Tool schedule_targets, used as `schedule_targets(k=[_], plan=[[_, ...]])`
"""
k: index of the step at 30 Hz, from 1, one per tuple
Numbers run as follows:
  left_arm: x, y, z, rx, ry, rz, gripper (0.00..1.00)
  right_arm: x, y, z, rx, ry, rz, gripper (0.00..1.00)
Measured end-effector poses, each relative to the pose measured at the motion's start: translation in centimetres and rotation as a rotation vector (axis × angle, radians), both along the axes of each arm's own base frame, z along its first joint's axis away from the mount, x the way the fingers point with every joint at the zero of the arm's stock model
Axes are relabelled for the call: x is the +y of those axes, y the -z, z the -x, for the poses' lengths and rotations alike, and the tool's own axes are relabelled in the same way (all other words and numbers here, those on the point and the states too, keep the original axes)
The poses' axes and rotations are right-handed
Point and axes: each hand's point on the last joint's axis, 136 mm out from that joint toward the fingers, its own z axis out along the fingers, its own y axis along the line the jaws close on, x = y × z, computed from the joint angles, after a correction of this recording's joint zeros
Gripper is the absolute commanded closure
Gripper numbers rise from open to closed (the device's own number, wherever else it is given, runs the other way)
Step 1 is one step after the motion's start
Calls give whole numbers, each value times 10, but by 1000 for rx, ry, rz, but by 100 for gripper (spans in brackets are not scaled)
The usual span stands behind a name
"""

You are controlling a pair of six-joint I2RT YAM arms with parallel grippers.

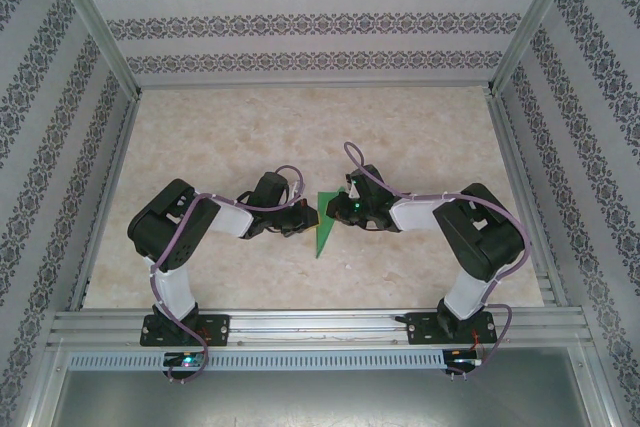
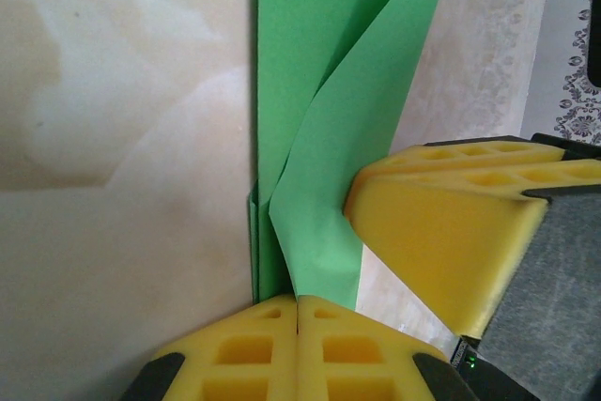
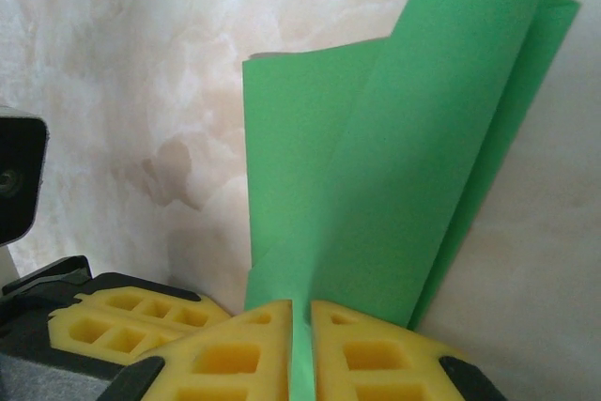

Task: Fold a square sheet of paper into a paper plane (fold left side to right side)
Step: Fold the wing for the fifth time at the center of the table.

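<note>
**Folding the Paper Plane: Flap Raised, Crease Not Yet Set**

**Status.** The green paper (image 1: 324, 222) lies at the middle of the table (image 1: 300, 117), between the two claws. It forms a narrow strip that tapers to a point toward the arm bases. It is several layers thick, so the early folds are judged done. One flap stands up off the layers beneath it and is not pressed flat, so the fold in hand is judged about half made. Laying that flap over, setting its crease and shaping the wings are left to do.

**Claws.** The right claw (image 3: 300, 331) is closing on the paper. A green sliver shows between its yellow fingers, and the raised flap rises from there. The left claw (image 2: 298, 326) is clenched with its fingers meeting, and its tips sit against the paper at the long crease. Whether a layer is pinched there cannot be told.

**Edges.** In the left wrist view, one long folded edge runs straight along the table surface. The flap's free edge curves up beside it.

**Room.** The claws stand close together across the paper, so sideways travel between them is tight. Open tabletop lies beyond the paper and to both sides. The patterned walls (image 1: 60, 147) stand well apart from both arms.
</note>
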Motion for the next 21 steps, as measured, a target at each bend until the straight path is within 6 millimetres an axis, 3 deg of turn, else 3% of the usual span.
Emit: schedule_targets(k=[9,12,21], plan=[[0,0,0,2,-2,1,100,-3,6,3,20,1,17,97],[0,-1,0,-2,-3,0,92,-4,7,3,15,-6,22,100],[10,-8,-4,-39,-53,-71,82,-5,8,3,-4,-11,16,100]])
